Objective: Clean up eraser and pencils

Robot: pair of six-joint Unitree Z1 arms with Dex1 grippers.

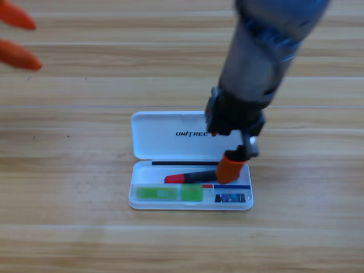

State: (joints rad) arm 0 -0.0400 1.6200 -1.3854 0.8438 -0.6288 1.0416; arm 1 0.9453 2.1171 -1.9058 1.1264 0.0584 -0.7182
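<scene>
The white case (170, 133) lies open in the middle of the table, lid flat toward the back. Its tray holds both pencils and the eraser. The pale green pencil (169, 193) lies along the front left. The black pencil with the red cap (187, 178) lies just behind it. At the front right sits the small dark eraser (230, 198). My right gripper (230, 169) points down into the tray, right over the black pencil's right end and hiding it. My left gripper (19, 35) is moving at the top left corner, open, with only its orange jaws showing.
The right arm (261, 51) slants down from the top edge and covers the right end of the case's lid. Bare wooden table (68, 239) surrounds the case.
</scene>
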